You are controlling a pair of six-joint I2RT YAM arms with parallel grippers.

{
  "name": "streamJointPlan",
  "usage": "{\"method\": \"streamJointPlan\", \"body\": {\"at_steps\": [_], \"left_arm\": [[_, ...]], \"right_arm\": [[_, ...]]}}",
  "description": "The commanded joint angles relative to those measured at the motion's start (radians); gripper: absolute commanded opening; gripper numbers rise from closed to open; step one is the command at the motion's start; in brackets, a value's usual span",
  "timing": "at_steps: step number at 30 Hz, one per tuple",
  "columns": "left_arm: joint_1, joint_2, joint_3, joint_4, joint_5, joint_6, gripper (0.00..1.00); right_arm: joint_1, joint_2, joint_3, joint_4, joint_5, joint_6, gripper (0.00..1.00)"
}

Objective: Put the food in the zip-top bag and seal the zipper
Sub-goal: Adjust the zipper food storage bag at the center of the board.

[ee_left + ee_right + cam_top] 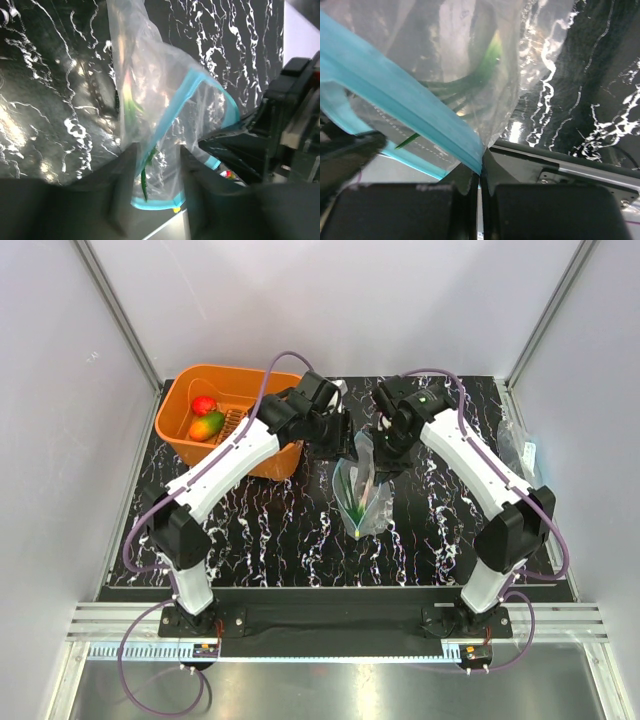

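Over at 10 o'clock on my bench (280,530), the orange basket (180,435) has the apple (204,405) and mango (207,426) in it. My left pincer (156,150) sits at the zip-top bag's (362,502) 11 o'clock, jaws apart with the film loose between them. The bag's mid-bench, chive bunch (470,82) inside. At its 1 o'clock my right pincer (480,172) is clamped tight on the teal zipper (405,95).
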Motion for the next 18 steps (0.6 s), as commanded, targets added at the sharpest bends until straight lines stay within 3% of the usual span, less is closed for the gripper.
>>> {"method": "streamJointPlan", "body": {"at_steps": [1,8,12,18], "left_arm": [[-0.001,-0.083,-0.014,0.015,-0.042,0.019,0.57],[-0.004,-0.246,-0.258,0.099,-0.097,-0.004,0.72],[-0.004,-0.306,-0.364,0.135,-0.103,-0.015,0.72],[-0.006,-0.321,-0.407,0.210,-0.045,-0.051,0.69]], "right_arm": [[0.004,-0.028,0.071,0.003,-0.035,0.018,0.00],[-0.003,-0.031,0.057,0.030,-0.064,0.044,0.00],[-0.005,-0.031,0.057,0.049,-0.075,0.052,0.00],[-0.008,-0.020,0.063,0.049,-0.084,0.052,0.00]]}}
